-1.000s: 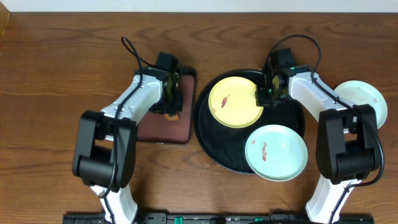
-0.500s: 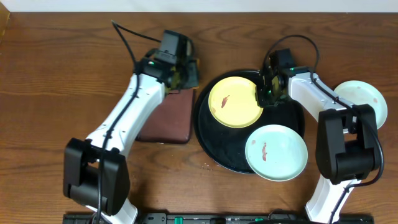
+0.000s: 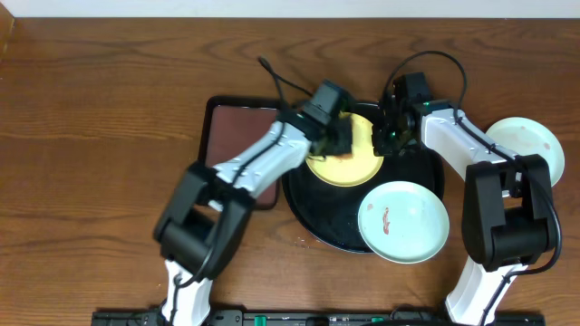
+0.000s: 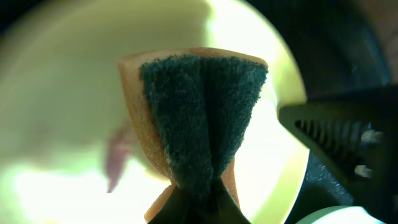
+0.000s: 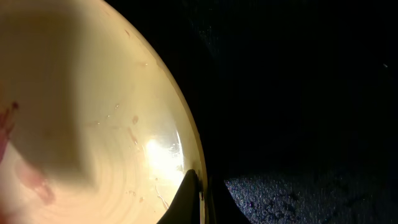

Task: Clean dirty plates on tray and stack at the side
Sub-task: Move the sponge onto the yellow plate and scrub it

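Three plates counted overhead. Logged yellow plate point(image 3: 362, 167) lying in far-left part of round black tray point(image 3: 331, 217), partly under left arm. Logged one mint plate point(image 3: 403, 222) at tray's near right, overhanging the rim, with reddish smear point(image 3: 387, 220) near its centre. Logged second mint plate point(image 3: 526, 147) off the tray on wooden surface point(image 3: 91, 136), far right, partly behind right arm. Noted brown rectangular tray point(image 3: 240, 131) just left of black tray. Found left hand point(image 3: 340, 145) over yellow plate and right hand point(image 3: 390, 138) at that plate's right rim.

Left wrist view: found left hand point(image 4: 196, 202) closed on a folded sponge point(image 4: 199, 124), orange body, dark green scouring face outward, pinched at its lower end. Placed sponge over yellow plate point(image 4: 62, 74); cannot tell whether touching. Noted reddish smear point(image 4: 115, 158) on plate just left of sponge. Noted black ribbed finger point(image 4: 345, 134) of right hand at plate's right edge, black tray point(image 4: 336, 37) beyond.

Right wrist view: found right hand point(image 5: 198, 198) clamped on rim of yellow plate point(image 5: 93, 81), one finger each side of rim. Noted faint reddish marks point(image 5: 31, 174) at plate's lower left, shadow across its upper part. Logged black tray point(image 5: 298, 93) under plate, filling right half of view.
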Tool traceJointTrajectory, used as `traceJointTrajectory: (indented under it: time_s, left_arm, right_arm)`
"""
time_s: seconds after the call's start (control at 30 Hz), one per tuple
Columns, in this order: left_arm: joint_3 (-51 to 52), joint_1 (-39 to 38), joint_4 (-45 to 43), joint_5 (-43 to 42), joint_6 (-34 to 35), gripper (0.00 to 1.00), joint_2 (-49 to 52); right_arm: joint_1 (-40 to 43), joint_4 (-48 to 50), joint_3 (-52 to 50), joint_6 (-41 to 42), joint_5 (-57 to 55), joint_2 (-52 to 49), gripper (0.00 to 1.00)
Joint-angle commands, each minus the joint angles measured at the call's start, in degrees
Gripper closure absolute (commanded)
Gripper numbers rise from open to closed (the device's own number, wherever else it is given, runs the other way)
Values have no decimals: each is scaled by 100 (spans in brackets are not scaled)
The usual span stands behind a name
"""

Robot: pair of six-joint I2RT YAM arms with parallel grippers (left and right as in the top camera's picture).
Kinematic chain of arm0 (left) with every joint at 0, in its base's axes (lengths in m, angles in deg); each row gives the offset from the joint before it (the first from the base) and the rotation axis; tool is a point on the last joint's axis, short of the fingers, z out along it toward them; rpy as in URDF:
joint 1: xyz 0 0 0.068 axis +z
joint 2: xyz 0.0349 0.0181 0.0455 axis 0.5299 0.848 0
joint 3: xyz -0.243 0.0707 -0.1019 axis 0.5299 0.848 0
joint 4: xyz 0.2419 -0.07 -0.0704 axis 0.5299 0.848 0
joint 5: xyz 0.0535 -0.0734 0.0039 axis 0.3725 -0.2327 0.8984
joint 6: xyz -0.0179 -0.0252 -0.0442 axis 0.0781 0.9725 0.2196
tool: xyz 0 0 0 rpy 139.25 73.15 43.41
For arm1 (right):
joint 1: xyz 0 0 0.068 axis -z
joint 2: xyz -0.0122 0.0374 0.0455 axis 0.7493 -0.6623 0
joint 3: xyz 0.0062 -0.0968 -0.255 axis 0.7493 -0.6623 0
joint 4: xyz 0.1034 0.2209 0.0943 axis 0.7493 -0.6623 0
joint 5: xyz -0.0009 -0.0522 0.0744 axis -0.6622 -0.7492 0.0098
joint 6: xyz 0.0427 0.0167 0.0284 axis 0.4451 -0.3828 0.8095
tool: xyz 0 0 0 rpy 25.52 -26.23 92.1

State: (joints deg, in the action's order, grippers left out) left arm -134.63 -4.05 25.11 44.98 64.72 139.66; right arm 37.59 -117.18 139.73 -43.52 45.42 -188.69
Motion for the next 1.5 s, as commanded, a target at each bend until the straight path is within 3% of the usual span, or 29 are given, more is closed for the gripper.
traceJointTrajectory:
  time_s: [0.0,0.23,0.53,0.73,0.8,0.93,1.2,1.47]
  left_arm:
    - [-101,-160,-153,-85,354,93,299]
    - [-101,57,-326,315,339,93,645]
    - [-103,317,424,1770,-846,93,638]
    - [-142,116,1182,3375,-1064,93,616]
    - [-210,52,1447,3482,-1058,93,595]
    - [-245,-103,1469,2739,-807,92,584]
    - [-240,-151,529,-588,1086,92,588]
    - [-240,-249,975,-1054,1322,93,588]
  right_arm:
    - [-2,-131,-245,-59,-188,-170,99]
    - [-4,-232,-245,-59,-188,-170,99]
    - [-2,-328,-245,-79,-190,-170,99]
    - [-2,-330,-245,-74,-190,-170,99]
    - [-2,-337,-245,-74,-190,-170,99]
    - [2,-339,-245,-55,-190,-170,99]
    - [2,-354,-245,55,-192,-170,99]
    - [2,-354,-245,55,-190,-170,99]
